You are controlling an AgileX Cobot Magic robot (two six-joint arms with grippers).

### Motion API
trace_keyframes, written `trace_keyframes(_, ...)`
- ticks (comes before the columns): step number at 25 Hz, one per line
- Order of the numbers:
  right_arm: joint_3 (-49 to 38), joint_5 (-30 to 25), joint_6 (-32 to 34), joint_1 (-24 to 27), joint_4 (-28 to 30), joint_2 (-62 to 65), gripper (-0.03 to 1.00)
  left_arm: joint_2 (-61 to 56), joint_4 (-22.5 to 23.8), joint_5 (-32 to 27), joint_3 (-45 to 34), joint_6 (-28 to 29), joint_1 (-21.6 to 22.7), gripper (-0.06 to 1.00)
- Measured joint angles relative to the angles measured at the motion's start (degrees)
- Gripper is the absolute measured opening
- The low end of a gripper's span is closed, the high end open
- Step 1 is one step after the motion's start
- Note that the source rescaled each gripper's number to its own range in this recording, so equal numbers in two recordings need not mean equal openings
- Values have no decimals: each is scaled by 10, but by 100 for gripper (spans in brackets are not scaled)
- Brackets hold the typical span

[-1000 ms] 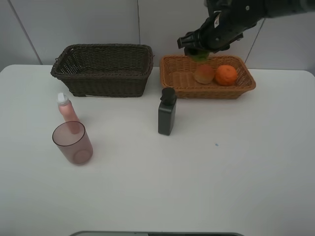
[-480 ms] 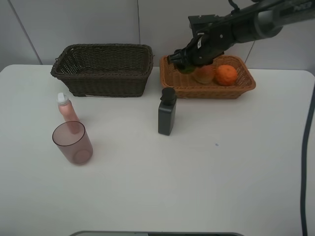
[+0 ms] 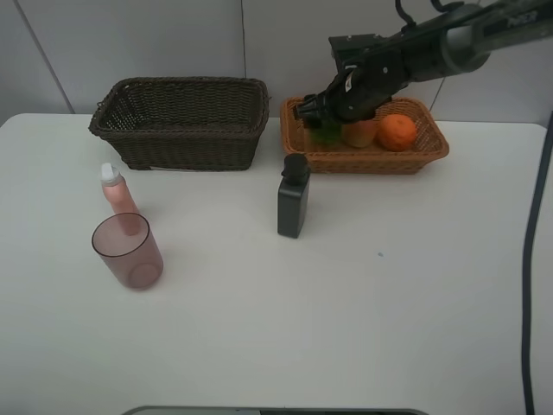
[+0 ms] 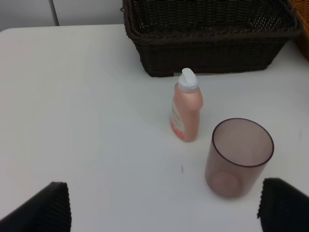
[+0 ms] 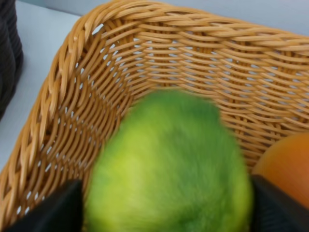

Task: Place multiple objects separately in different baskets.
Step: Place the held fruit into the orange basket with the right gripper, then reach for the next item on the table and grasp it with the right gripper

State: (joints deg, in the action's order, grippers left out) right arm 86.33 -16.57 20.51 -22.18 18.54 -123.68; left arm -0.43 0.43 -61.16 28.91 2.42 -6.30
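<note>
My right gripper (image 3: 325,116) hangs in the left end of the light tan basket (image 3: 371,164), open. The green fruit (image 3: 327,133) lies low in that basket between the fingertips; in the right wrist view this fruit (image 5: 169,154) is blurred while the wicker (image 5: 159,53) is sharp. A red-yellow apple-like fruit (image 3: 360,132) and an orange (image 3: 397,131) lie beside it. On the table stand the black bottle (image 3: 293,197), the pink bottle (image 3: 117,194) and the pink cup (image 3: 128,251). My left gripper (image 4: 164,208) is open and empty, back from the cup (image 4: 239,157) and the pink bottle (image 4: 186,113).
The dark brown basket (image 3: 177,84) stands at the back left with nothing showing in it, close beside the tan one. The black bottle is just in front of the gap between the two baskets. A pale wall rises behind the table.
The right arm has come down and to the left into the tan basket with the green fruit, and its fingers have spread. The fruit now sits lower in the basket. The left side is unchanged.
</note>
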Motion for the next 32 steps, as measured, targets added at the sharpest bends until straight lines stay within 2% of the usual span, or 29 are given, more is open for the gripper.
trace_keyframes(2, 0, -7, 0, 0, 0, 1, 79, 0, 0, 0, 0, 0, 0, 99)
trace_keyframes(5, 0, -11, 0, 0, 0, 9, 85, 0, 0, 0, 0, 0, 0, 99)
trace_keyframes(9, 0, -21, 0, 0, 1, 26, 87, 0, 0, 0, 0, 0, 0, 99)
trace_keyframes(13, 0, -57, 0, -4, -1, 46, 87, 0, 0, 0, 0, 0, 0, 99)
trace_keyframes(32, 1, -346, 14, -109, -31, 146, 87, 0, 0, 0, 0, 0, 0, 99)
